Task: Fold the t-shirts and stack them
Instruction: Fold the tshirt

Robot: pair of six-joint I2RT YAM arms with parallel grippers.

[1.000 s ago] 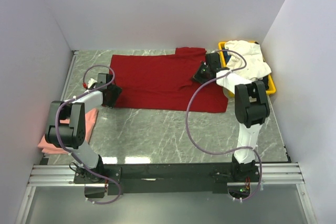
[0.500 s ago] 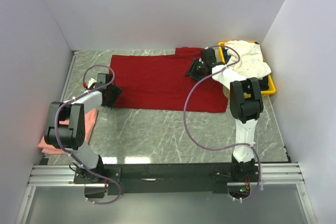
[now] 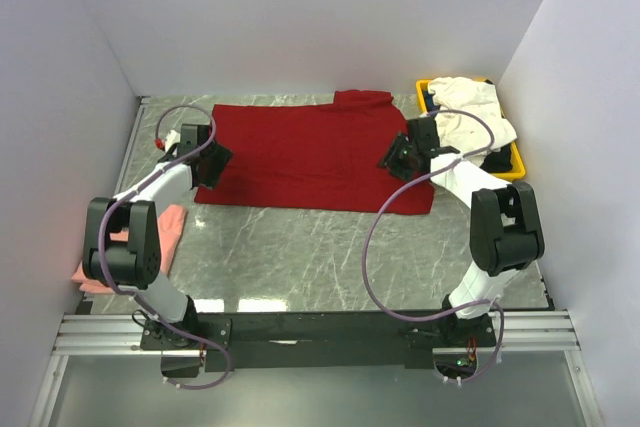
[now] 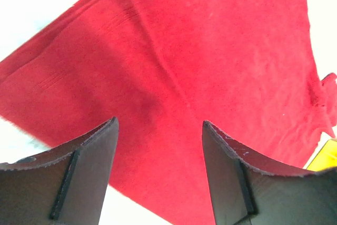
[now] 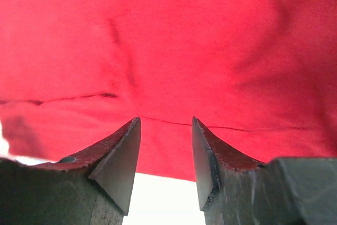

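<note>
The dark red t-shirt (image 3: 300, 152) lies spread flat across the back of the table, one sleeve pointing to the rear. My left gripper (image 3: 207, 160) hovers over its left edge, open, with only red cloth (image 4: 200, 51) below the empty gap (image 4: 158, 125). Over the shirt's right part my right gripper (image 3: 396, 158) is open too, nothing between its fingers (image 5: 166, 122); a seam line of the red shirt (image 5: 158, 35) runs just past the tips. The salmon-pink t-shirt (image 3: 172, 223) lies folded at the left, partly behind the left arm. The white t-shirt (image 3: 470, 112) is heaped in the bin.
A yellow plastic bin (image 3: 517, 164) stands at the back right corner, and its corner (image 4: 327, 156) shows in the left wrist view. White walls enclose the table on three sides. A metal rail (image 3: 320, 327) with both arm bases runs along the near edge.
My right gripper has opened and moved right and nearer over the red shirt. My left gripper has moved toward the back along the shirt's left edge, still open.
</note>
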